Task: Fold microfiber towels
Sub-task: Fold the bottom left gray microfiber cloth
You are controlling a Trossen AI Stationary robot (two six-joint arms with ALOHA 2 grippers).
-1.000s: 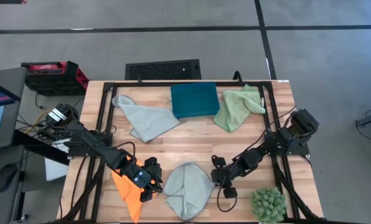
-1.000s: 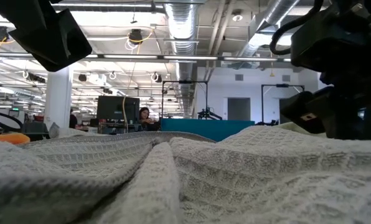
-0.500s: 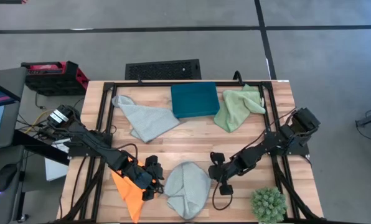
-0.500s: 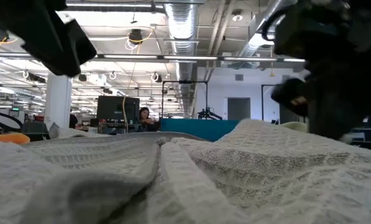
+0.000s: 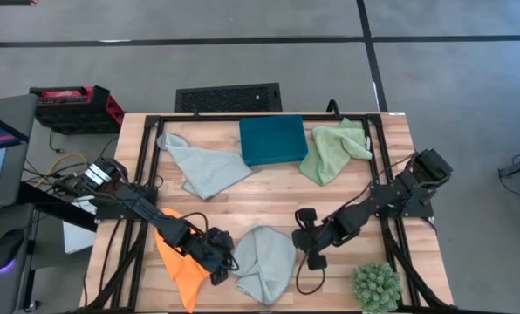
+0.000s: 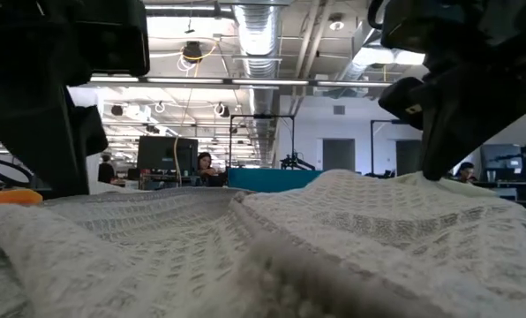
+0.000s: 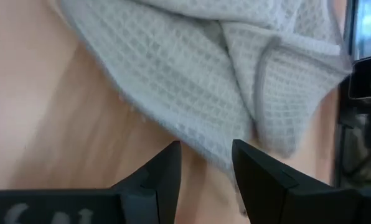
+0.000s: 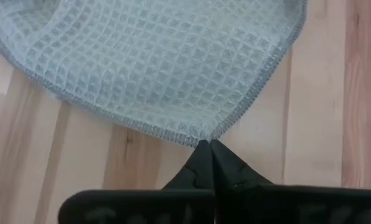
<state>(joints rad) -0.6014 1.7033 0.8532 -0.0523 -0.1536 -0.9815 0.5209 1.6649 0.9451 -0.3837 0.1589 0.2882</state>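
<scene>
Right gripper pinched tight on the corner of the grey towel — cloth spreads out ahead of its fingertips. Left gripper fingers narrowly parted, empty — the same towel's edge lies just past their tips.

Both arms are dark and jointed, with black cables looping along them. The left arm carries a white label near its base. The right arm is plain black.
</scene>
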